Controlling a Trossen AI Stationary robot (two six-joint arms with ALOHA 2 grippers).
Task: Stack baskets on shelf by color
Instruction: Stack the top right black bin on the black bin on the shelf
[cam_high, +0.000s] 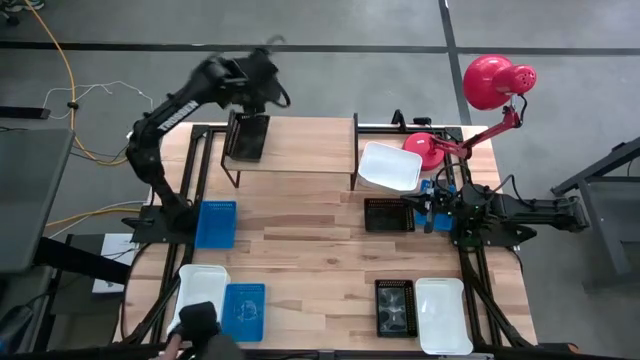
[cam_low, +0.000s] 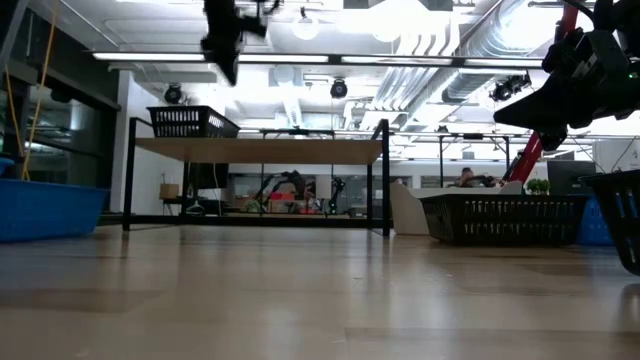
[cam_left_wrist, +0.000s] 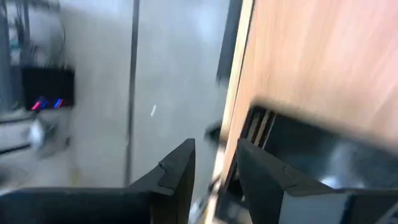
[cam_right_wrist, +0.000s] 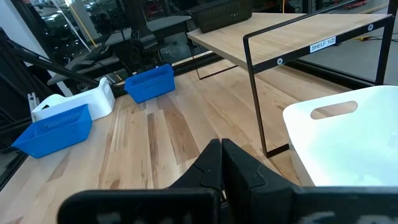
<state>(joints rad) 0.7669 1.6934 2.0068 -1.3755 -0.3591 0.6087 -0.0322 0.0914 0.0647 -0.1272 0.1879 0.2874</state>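
Black basket (cam_high: 247, 138) | far-left end of shelf (cam_high: 300, 140) | left gripper (cam_left_wrist: 214, 171) released, above its far edge | right gripper (cam_right_wrist: 221, 163) clenched, idle right | advice: lift clear, fetch next black one.

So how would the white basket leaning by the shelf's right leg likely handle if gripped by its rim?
The white basket looks like rigid moulded plastic, so probably stiff and light. Its smooth walls may be slippery. It sits tilted beside the shelf, so a nudge could shift it.

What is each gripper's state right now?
Left gripper: open, empty, above the small black perforated basket.
Right gripper: shut, empty.
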